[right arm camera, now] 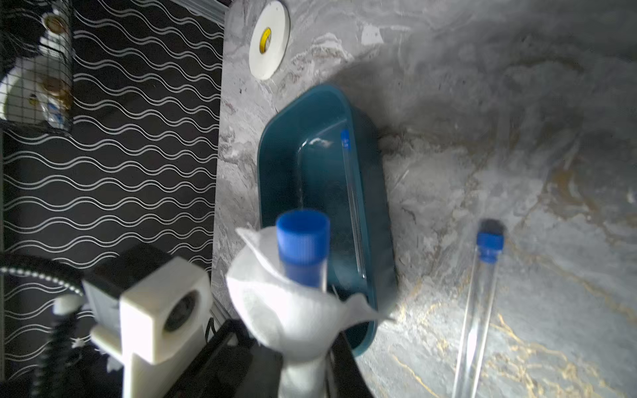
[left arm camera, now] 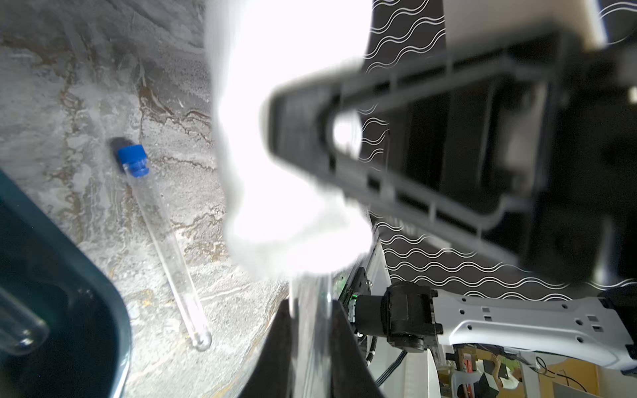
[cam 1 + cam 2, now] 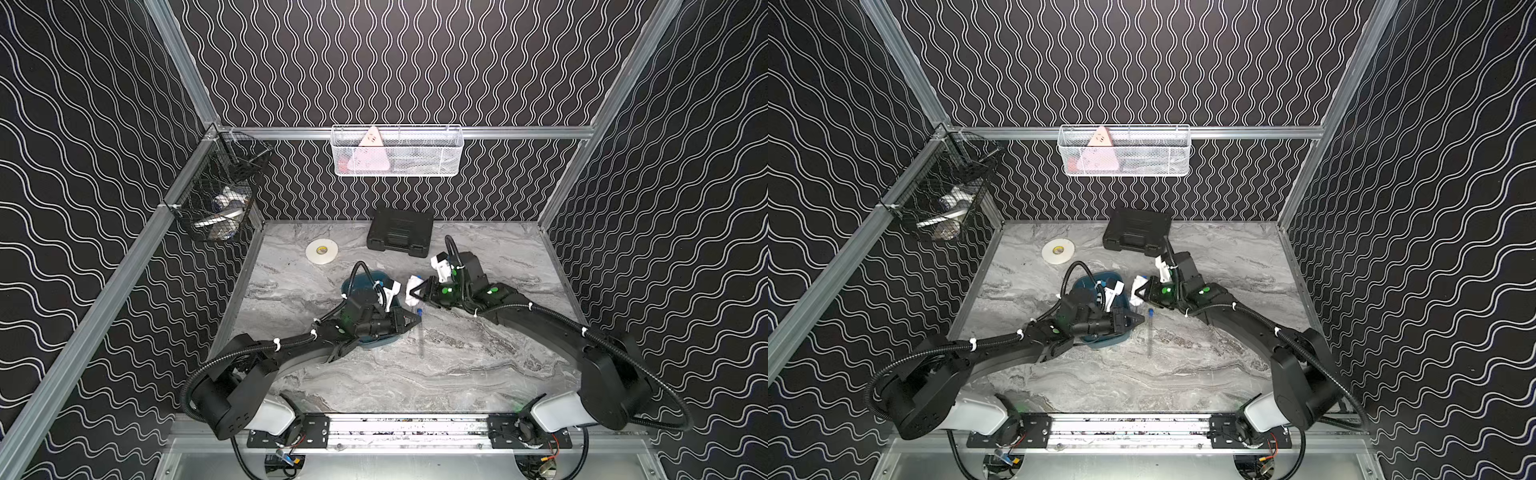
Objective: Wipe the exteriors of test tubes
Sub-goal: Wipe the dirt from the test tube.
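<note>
Test tubes, thin clear cylinders with round ends and small ribbed blue caps, are my concern, but I go down from the biggest thing. The table is a smooth grey slab with marble veins. The left arm lies low and stretched over the teal tray. The right arm comes in bent, its wrist turned toward the left one, so both grippers meet just beside the tray. The tray is a glossy oblong tub with rounded corners. The right wrist view shows the tube in the tray lying along one wall, which the left arm hides in both top views. The tissue is white and crumpled; the right wrist view shows its soft weave, the left wrist view only a white glare. The right gripper is part open around this tissue, which is wrapped around the held tube, whose cap sticks out. The left gripper is closed on its clear end. The tube on the table lies flat just beside the tray, its cap at the far end.
</note>
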